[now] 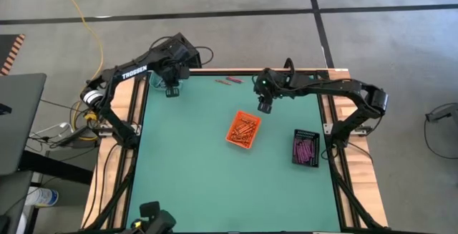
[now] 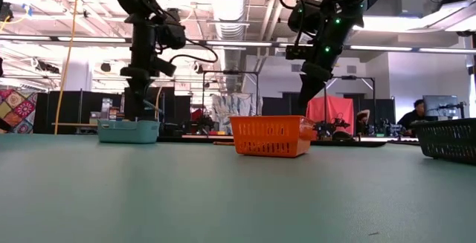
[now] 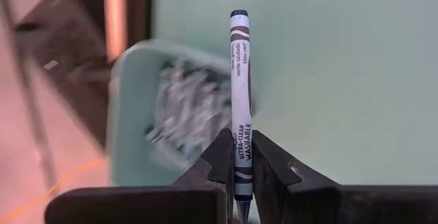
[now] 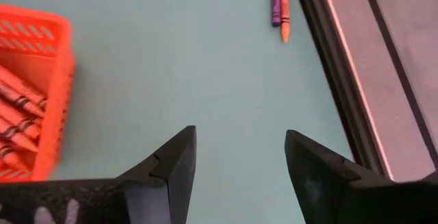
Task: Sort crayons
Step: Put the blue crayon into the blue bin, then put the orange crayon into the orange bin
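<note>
Your left gripper [image 3: 239, 176] has its fingers pinched on a blue-grey crayon [image 3: 240, 94] above the teal tray [image 1: 172, 85] at the desk's far left; release it there next. Your right gripper [image 4: 239, 166], fingers wide, hovers near the loose crayons [image 1: 228, 81] at the far edge.

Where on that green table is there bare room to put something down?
The near half of the mat, this side of the orange tray and the black tray, is bare. So is the strip left of the orange tray. The far edge is crowded: teal tray, loose crayons, left gripper and right gripper.
</note>
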`<state>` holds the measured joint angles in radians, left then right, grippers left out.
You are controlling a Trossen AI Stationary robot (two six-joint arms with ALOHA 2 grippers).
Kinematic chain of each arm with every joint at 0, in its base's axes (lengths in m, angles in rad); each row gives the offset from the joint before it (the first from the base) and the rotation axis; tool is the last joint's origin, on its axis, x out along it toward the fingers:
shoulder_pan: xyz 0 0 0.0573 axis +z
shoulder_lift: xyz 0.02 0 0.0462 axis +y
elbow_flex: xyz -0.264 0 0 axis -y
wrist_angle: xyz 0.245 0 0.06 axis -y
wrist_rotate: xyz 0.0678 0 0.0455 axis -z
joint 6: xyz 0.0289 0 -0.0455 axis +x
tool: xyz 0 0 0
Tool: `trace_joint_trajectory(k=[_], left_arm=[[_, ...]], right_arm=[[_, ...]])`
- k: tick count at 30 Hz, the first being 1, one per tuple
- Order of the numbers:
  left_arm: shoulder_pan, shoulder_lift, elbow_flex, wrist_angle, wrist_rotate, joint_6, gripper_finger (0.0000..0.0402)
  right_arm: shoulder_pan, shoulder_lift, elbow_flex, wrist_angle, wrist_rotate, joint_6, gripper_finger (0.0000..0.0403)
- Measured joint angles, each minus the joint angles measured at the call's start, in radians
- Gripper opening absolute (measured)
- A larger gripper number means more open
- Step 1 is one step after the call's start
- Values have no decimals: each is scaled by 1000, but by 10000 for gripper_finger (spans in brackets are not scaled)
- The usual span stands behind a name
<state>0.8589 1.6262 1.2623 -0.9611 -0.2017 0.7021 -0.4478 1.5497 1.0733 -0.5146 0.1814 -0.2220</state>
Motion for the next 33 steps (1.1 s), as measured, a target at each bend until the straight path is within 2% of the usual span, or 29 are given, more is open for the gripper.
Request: trace_joint_trajectory(k=[4, 9, 14, 19, 22, 26, 28, 30, 33], left_arm=[[20, -22, 0, 6, -103, 18, 16], [74, -10, -3, -6, -109, 23, 16], [121, -5, -4, 10, -71, -1, 31], [117, -5, -4, 10, -67, -7, 75], [114, -5, -4, 6, -80, -16, 113], [110, -5, -4, 25, -109, -99, 161], [107, -5, -4, 30, -87, -159, 174], [97, -7, -4, 30, -23, -220, 179], [58, -7, -4, 28, 149, -301, 179]], right_arm=[[-13, 0, 0, 8, 0, -12, 214], [-20, 0, 0, 22, 0, -14, 214], [-20, 0, 0, 40, 0, -15, 214], [-20, 0, 0, 64, -2, -15, 214], [-20, 0, 0, 78, -40, -15, 214], [-20, 0, 0, 107, -82, -72, 214], [-20, 6, 0, 127, -82, -113, 214], [-31, 11, 0, 154, -107, -146, 214], [-60, 26, 1, 212, -166, -172, 207]])
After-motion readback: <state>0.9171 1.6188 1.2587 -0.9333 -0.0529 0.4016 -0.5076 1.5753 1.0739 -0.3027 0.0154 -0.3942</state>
